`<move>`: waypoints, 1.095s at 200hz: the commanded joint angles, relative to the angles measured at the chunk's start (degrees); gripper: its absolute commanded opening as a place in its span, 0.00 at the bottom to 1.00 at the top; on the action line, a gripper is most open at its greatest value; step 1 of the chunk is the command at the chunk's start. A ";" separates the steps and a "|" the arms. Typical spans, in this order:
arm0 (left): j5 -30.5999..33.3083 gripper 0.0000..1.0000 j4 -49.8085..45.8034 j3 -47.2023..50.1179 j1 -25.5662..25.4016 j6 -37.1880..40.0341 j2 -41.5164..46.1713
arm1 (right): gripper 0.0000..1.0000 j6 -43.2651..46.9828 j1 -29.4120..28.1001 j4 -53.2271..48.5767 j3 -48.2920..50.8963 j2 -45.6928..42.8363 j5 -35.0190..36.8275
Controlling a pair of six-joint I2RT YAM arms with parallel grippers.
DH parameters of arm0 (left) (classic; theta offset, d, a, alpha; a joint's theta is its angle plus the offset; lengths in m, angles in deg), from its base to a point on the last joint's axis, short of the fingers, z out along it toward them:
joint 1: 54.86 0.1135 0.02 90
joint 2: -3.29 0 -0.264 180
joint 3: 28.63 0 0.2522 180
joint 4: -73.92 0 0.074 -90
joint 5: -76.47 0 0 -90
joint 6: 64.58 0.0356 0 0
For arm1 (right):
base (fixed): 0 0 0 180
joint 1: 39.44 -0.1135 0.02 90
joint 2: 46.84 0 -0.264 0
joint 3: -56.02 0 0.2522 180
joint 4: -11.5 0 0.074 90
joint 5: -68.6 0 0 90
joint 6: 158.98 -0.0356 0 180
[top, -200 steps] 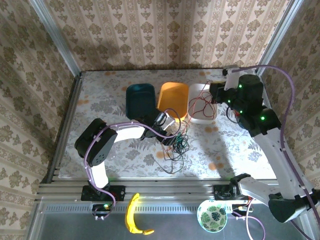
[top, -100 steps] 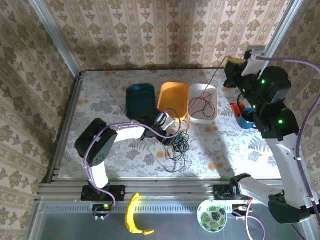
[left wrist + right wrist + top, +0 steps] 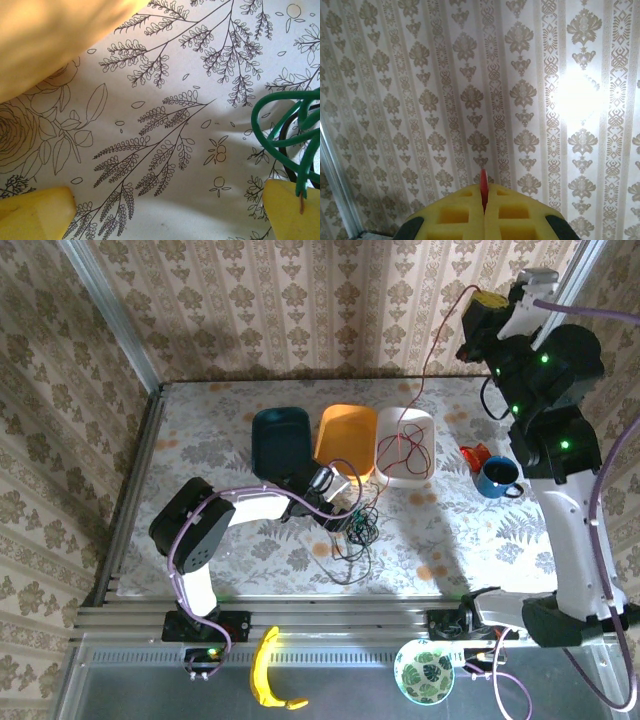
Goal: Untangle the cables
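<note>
A tangle of thin green and black cables [image 3: 355,530] lies on the patterned table in front of the orange bin. My left gripper [image 3: 340,508] rests low beside it, open, its yellow pads [image 3: 35,217] wide apart over bare cloth; a green cable [image 3: 285,132] loops against the right pad. My right gripper [image 3: 478,308] is raised high near the back wall, shut on a red cable [image 3: 483,186] pinched between its yellow pads. That red cable [image 3: 432,360] hangs down across the white bin [image 3: 392,472] to the tangle; the loops in the bin are another cable's.
A dark teal bin [image 3: 280,443] and an orange bin [image 3: 345,440] stand beside the white one. A blue mug [image 3: 495,478] with a red object behind it sits at the right. A banana [image 3: 265,675] and a patterned bowl [image 3: 424,672] lie below the table edge.
My right arm has lifted up and back toward the wall, drawing the red cable upward out of the tangle, over the white bin. The left arm and the tangle have stayed put.
</note>
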 commanded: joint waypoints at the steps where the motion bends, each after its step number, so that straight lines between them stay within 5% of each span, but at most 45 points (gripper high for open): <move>1: -2.36 1.00 -0.51 2.47 -0.62 1.42 -3.90 | 0.00 1.06 1.14 -0.55 -2.44 2.74 0.41; 103: -2.45 1.00 -0.42 2.37 -0.62 1.47 -4.43 | 0.00 4.75 4.18 -2.78 -20.90 13.05 1.49; 219: -2.37 1.00 -0.87 1.12 -0.62 1.87 -4.78 | 0.00 2.07 6.68 -6.82 -12.75 14.50 -1.91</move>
